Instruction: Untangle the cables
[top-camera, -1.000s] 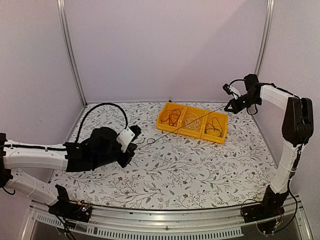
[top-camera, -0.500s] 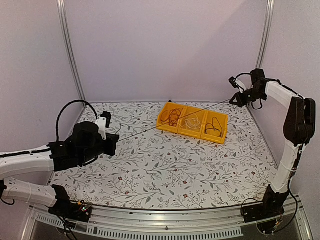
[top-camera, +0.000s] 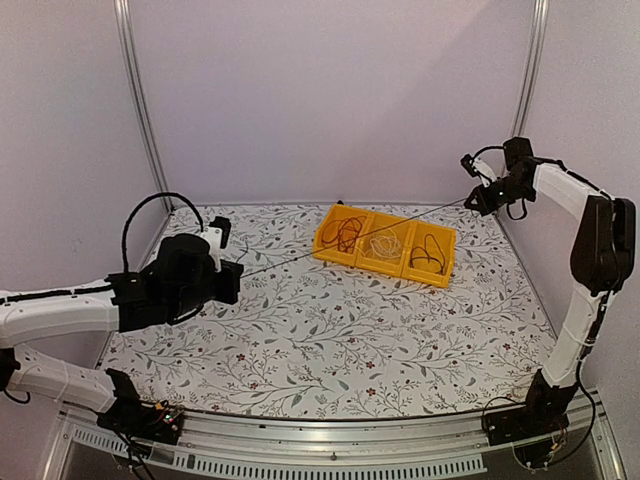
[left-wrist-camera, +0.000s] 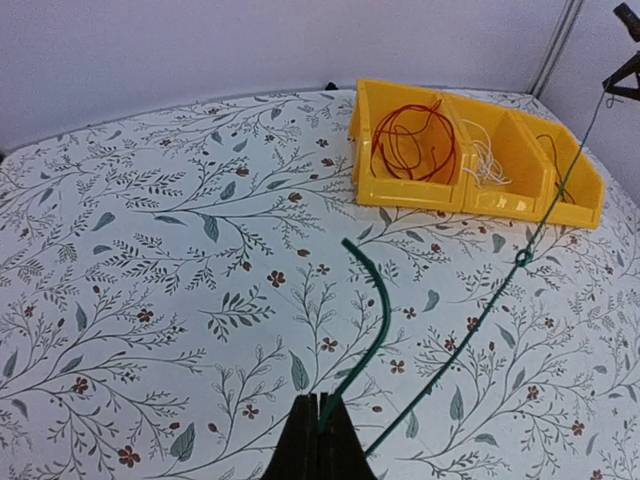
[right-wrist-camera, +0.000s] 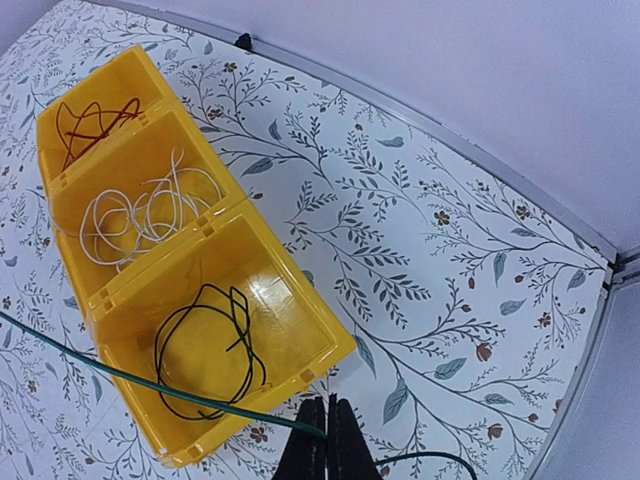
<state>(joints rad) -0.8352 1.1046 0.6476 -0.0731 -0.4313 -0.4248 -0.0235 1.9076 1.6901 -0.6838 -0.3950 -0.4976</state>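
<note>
The dark green cable (top-camera: 290, 258) is stretching in one taut, straight line across the top view. Its long axis is running from the middle left of the frame up to the upper right, and it is passing above the yellow tray (top-camera: 380, 264) on the way. It is hanging clear of the flower-patterned table (top-camera: 350, 340).

The left gripper (top-camera: 232, 278) is clamping the cable's lower-left end with its jaws pressed fully together. In the left wrist view a short free tail is curling upward from the fingertips toward the frame's centre. The main run is slanting off to the upper right, and a small knot (left-wrist-camera: 523, 258) is sitting on it near the tray.

The right gripper (top-camera: 476, 202) is pinching the far end at the upper right, and its jaws are also squeezed tight. In the right wrist view the cable is leaving the fingertips at bottom centre and crossing to the left edge, over the tray's nearest compartment.

The other cables are lying coiled in the tray. The red-brown cable (left-wrist-camera: 415, 135) is sitting in one end compartment, the white cable (right-wrist-camera: 140, 215) in the middle one, and the black cable (right-wrist-camera: 205, 340) in the other end compartment.
</note>
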